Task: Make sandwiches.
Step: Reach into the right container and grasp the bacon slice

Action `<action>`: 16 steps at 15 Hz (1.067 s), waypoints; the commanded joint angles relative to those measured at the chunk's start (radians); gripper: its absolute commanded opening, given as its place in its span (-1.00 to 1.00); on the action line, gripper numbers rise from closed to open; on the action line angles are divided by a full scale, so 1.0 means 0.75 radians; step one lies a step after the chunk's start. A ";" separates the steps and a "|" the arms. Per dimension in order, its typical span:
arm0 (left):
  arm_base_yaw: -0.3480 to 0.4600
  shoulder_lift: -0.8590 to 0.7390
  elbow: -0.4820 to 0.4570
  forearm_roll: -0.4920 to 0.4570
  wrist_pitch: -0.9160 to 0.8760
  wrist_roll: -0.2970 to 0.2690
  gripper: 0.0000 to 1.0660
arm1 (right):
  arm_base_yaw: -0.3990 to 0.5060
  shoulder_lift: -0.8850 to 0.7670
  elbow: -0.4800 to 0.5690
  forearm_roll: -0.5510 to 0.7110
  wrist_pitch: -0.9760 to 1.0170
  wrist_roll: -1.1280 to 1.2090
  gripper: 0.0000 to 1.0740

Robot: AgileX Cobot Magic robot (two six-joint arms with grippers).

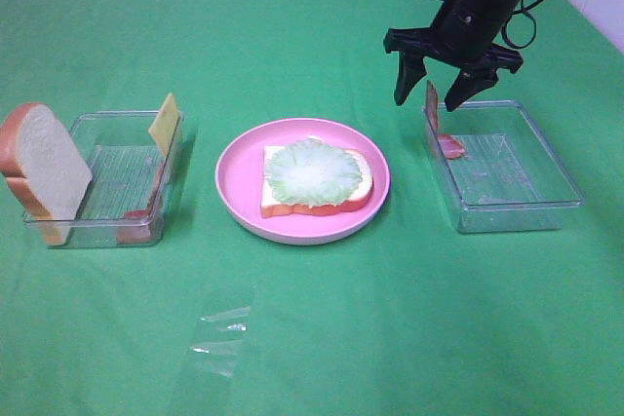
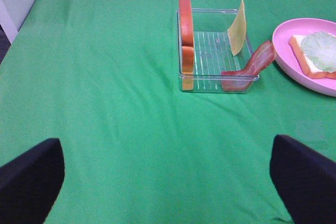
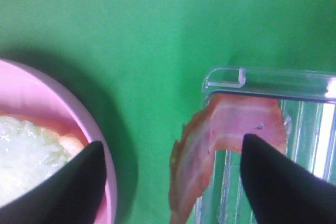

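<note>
The exterior high view takes in the whole green table [image 1: 312,338]. A pink plate [image 1: 234,177] sits at its middle, carrying the started sandwich: a bread slice [image 1: 278,194] lying flat with a lettuce leaf [image 1: 315,172] on top. Towards the table's left edge is the left tray [image 1: 97,231]. An upright bread slice [image 1: 44,168] leans at its outer end and a cheese square [image 1: 164,124] stands in its far inner corner.

Only the left wrist view shows clearly that a second bacon strip [image 2: 252,66] lies draped over this tray's wall on the plate side. It also shows the left gripper [image 2: 165,141] spread wide, with bare cloth between its fingertips.

Towards the right edge, the right gripper [image 1: 429,102] hangs over the plate-side wall of the right tray [image 1: 507,216]. The right wrist view gives the detail. A bacon strip [image 3: 236,124] is folded over that wall at the tray's corner. The jaws stand apart on either side of it, and no squeeze is visible.
</note>
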State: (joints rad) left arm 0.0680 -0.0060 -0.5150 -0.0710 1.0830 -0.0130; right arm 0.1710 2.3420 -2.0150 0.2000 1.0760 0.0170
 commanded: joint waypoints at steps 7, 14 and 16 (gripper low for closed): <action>0.001 -0.012 -0.001 -0.012 -0.015 -0.003 0.84 | 0.001 0.007 -0.007 -0.023 0.001 -0.007 0.17; 0.001 -0.012 -0.001 -0.012 -0.015 -0.003 0.84 | 0.001 0.009 -0.004 -0.025 0.005 -0.007 -0.21; 0.001 -0.012 -0.001 -0.012 -0.015 -0.003 0.84 | 0.000 0.011 -0.004 -0.032 0.005 -0.007 -0.46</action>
State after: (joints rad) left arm 0.0680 -0.0060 -0.5150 -0.0710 1.0830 -0.0130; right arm 0.1710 2.3420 -2.0150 0.1840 1.0760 0.0160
